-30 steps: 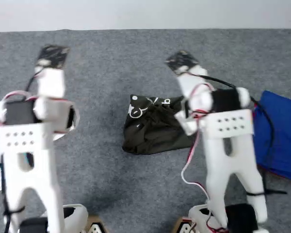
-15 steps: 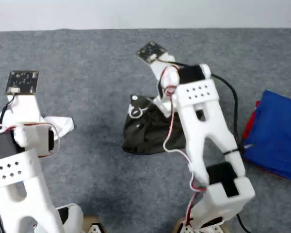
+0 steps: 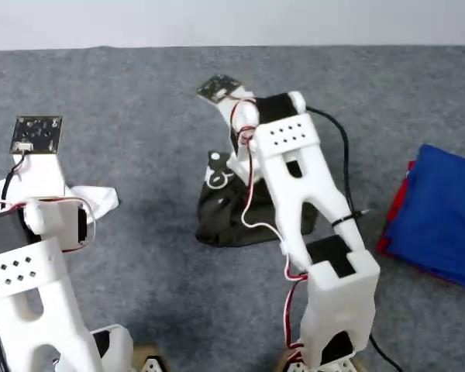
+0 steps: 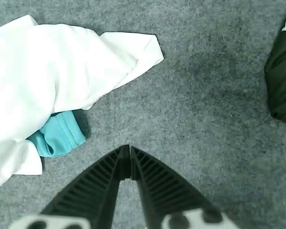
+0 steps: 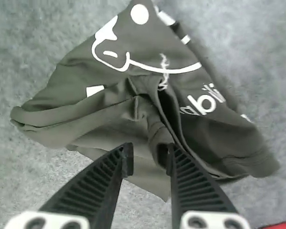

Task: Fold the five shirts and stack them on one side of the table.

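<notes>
likely step: grasp the dark shirt (image 5: 133,90), crumpled directly beneath the right gripper (image 5: 148,153), jaws narrowly parted. next move calls for lowering onto a fold and closing. left gripper (image 4: 130,160) hangs closed, empty.

Left tool (image 4: 130,161) closed tight, angled downward, right tool (image 5: 148,153) slightly parted, right arm (image 3: 294,178) stretched forward

Mid-table (image 3: 139,101) sits the crumpled shirt (image 3: 225,221), right gripper (image 5: 148,160) directly over it. At the right edge lies the stack of folded shirts (image 3: 442,209). At the left edge, a loose shirt (image 4: 52,71) lies on top of a second shirt (image 4: 57,138), and the left gripper (image 4: 130,162) hangs over table just beside that pair.
</notes>
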Motion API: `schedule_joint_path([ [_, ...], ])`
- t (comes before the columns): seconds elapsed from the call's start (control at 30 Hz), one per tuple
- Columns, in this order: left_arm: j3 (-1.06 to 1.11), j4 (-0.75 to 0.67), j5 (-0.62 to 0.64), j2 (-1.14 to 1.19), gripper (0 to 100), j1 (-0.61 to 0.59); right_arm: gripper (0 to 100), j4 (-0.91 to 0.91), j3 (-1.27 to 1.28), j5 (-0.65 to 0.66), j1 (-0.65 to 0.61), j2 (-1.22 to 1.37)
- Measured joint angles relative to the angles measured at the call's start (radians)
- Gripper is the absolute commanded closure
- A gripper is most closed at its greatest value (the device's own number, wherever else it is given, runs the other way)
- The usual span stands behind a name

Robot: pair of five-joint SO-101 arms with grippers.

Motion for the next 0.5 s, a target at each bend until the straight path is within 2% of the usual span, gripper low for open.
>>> schedule_joint_path([
  [0.13,0.0,0.0,0.0,0.0,99,0.0,87.7,0.0,0.0,-0.003,0.002,0.041],
  [0.27,0.0,0.0,0.0,0.0,99,0.0,99.7,0.0,0.0,-0.003,0.006,0.08],
  [0.5,0.0,0.0,0.0,0.0,99,0.0,98.7,0.094,-0.002,0.058,0.052,0.081],
])
